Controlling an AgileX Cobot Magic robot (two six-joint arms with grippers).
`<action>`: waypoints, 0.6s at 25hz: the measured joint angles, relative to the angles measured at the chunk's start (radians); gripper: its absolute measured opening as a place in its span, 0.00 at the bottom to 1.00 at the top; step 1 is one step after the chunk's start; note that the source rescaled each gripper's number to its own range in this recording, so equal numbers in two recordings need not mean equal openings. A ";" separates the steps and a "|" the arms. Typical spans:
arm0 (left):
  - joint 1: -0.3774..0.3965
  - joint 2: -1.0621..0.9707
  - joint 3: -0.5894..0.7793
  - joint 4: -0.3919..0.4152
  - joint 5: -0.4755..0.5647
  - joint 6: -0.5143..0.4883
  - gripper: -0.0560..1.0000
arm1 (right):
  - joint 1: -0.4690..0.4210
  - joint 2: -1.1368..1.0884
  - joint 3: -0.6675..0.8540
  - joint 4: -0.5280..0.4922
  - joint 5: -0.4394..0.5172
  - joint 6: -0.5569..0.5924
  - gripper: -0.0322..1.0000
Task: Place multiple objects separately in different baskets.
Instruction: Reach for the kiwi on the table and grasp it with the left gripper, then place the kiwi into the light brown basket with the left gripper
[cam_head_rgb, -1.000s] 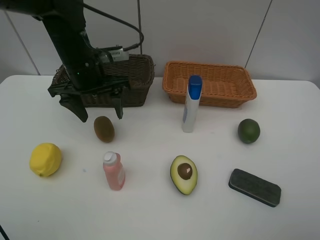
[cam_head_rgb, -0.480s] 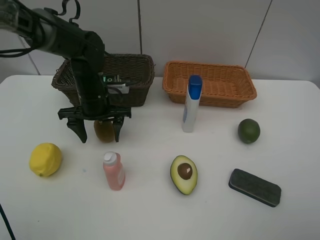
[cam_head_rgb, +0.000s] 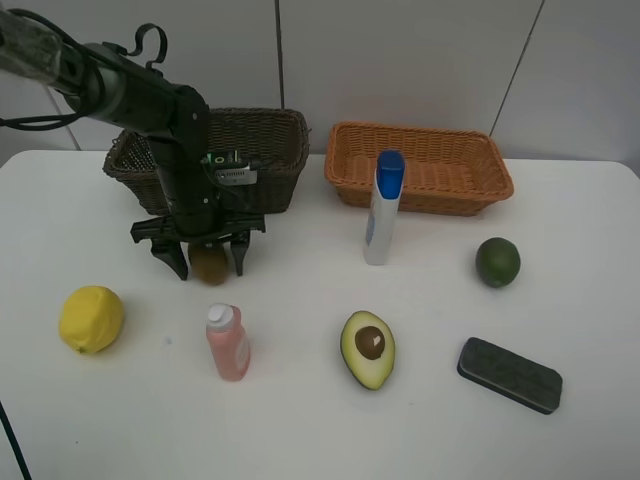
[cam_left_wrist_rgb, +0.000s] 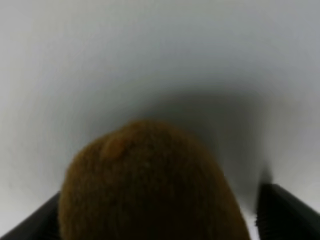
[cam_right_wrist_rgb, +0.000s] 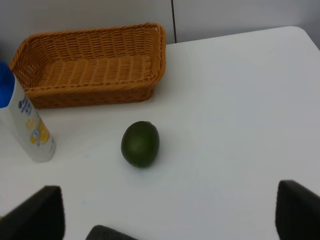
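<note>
Left gripper (cam_head_rgb: 210, 270) straddles the kiwi (cam_left_wrist_rgb: 150, 185) just in front of the dark basket (cam_head_rgb: 270, 150); fingers (cam_left_wrist_rgb: 285, 215) spread, one clear of the fruit. Right gripper (cam_right_wrist_rgb: 170, 215) gapes wide, empty.

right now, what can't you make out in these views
- Kiwi: left wrist view, blurred, cut by the edge; contact with left gripper unclear.
- Dark brown basket inside: exterior view, partly hidden by the left arm.
- Right gripper: right wrist view, only the fingertips show.
</note>
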 joint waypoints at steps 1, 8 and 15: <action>0.000 0.000 0.000 0.007 0.000 0.000 0.62 | 0.000 0.000 0.000 0.000 0.000 0.000 1.00; 0.000 -0.002 -0.001 0.026 0.024 0.025 0.53 | 0.000 0.000 0.000 0.000 0.000 0.000 1.00; 0.000 -0.092 -0.122 -0.193 0.101 0.279 0.53 | 0.000 0.000 0.000 0.000 0.000 0.000 1.00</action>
